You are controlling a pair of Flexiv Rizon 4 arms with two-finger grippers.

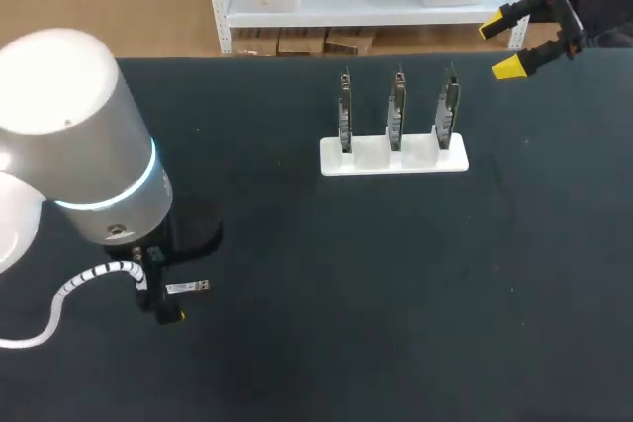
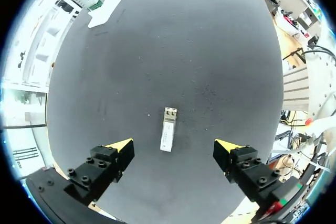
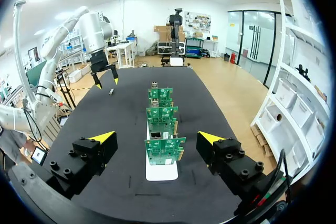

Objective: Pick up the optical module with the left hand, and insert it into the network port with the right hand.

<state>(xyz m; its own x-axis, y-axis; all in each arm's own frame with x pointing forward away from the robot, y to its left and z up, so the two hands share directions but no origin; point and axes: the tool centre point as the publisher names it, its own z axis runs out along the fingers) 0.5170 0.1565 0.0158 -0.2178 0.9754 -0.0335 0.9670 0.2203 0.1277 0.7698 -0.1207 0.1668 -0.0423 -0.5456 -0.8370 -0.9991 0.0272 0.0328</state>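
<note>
Optical module [image 2: 168, 129] lies flat on the dark counter [image 1: 396, 294], a small silvery oblong with its metal end pointing away from the left wrist camera. It sits in the near left part of the counter, well apart from everything else on it.

The left pincer [image 2: 174, 146] hangs right over the module with its fingers spread wide. One yellow tip stands to each side of the module, and neither touches it, so the pincer has hold of nothing. From the head camera the bulky grey left arm [image 1: 79, 145] covers most of this pincer, and the module shows just beside its tip.

Three green network cards [image 1: 396, 106] stand upright, side by side, in a white holder [image 1: 396, 158] toward the far side of the counter. Their ports are too small to make out from above.

The right pincer [image 3: 156, 138] is up at the far right corner of the counter, clear of the surface. Its fingers are also spread wide and it is empty. From its wrist camera the cards line up one behind another straight ahead, between the lines of its two fingers, and nothing touches them.
</note>
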